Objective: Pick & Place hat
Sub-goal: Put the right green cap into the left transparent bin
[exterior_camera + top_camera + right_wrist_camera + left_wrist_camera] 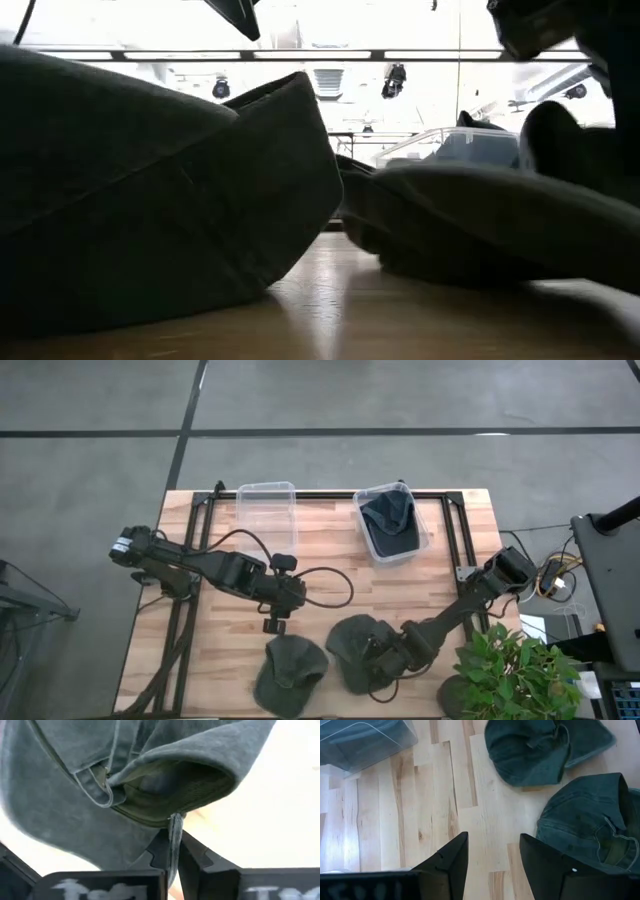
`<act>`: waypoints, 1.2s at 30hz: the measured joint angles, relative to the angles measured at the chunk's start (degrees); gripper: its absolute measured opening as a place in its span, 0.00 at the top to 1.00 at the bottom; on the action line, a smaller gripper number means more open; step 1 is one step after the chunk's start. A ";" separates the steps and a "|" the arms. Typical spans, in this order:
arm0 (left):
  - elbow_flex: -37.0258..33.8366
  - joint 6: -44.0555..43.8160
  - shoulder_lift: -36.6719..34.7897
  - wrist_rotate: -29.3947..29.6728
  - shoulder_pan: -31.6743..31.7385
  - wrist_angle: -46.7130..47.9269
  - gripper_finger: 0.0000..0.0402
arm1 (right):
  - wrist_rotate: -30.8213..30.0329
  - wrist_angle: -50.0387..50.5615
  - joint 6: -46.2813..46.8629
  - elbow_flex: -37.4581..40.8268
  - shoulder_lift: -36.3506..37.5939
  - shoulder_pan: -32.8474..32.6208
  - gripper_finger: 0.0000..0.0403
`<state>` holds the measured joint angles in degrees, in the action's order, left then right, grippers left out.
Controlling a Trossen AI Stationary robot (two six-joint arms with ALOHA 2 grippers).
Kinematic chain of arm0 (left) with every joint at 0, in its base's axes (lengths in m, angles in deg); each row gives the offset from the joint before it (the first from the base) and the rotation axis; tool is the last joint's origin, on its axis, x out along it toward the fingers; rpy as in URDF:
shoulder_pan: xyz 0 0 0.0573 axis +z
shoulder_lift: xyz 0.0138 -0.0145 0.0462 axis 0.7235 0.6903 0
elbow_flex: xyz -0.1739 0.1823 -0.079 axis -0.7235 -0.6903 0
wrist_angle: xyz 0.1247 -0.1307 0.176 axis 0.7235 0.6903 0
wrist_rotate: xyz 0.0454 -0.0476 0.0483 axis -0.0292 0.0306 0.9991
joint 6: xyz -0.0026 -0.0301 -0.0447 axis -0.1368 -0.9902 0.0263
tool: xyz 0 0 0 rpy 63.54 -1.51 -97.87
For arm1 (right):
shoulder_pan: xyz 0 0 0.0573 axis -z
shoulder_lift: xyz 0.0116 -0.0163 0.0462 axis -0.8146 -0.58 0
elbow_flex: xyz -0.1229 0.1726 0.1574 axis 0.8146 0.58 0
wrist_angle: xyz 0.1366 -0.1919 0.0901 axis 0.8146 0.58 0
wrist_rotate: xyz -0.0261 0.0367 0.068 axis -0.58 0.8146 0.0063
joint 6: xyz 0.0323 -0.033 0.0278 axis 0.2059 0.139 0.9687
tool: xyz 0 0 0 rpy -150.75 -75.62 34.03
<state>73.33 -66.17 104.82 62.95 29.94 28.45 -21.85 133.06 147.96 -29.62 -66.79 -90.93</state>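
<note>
Two dark green hats lie on the wooden table near its near edge: one (pixel 290 672) on the left, one (pixel 358 645) to its right. A third dark hat (pixel 390 525) sits inside the right clear bin. My left gripper (pixel 272 625) (pixel 492 840) hangs open over bare wood just beyond the left hat (pixel 590 820), touching nothing. My right gripper (pixel 385 658) (pixel 172 845) reaches in from the right and is shut on the right hat (pixel 125 785). In the low view both hats (pixel 150 200) (pixel 480 230) rest on the table. My right gripper pinches a thin strip of the hat's edge (pixel 174 827) at the rim of its opening, between the two fingertips. The fingers come slanting from the table's right and far side. The crown spreads beyond the fingers, and the hat lies on the table.
An empty clear bin (pixel 267 510) stands at the far edge, left of the bin with the hat (pixel 405 550). A black frame (pixel 300 496) runs along the table's far side. A potted plant (pixel 510 670) crowds the near right corner. Cables trail from the left arm.
</note>
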 joint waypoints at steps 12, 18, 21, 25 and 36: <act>3.39 0.87 -1.60 0.53 -0.31 1.15 0.58 | -15.57 11.50 -2.16 -9.67 6.73 0.72 0.97; 9.02 2.08 -4.73 0.53 -0.37 1.04 0.58 | -24.64 12.62 -5.93 -12.38 9.66 4.25 0.97; 12.84 3.04 -6.45 0.53 -0.37 0.47 0.58 | -25.89 10.56 -10.62 -13.42 10.28 8.23 0.97; 17.17 4.04 -8.57 0.53 -0.37 -2.12 0.58 | -25.68 0.94 -19.21 -14.53 10.43 14.29 0.97; 21.05 4.13 -13.68 0.57 -0.37 -2.67 0.58 | -16.83 -25.90 -40.61 -16.95 9.53 32.30 0.97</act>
<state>94.38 -62.04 91.14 63.52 29.57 25.79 -38.68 107.16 107.35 -46.57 -57.25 -58.63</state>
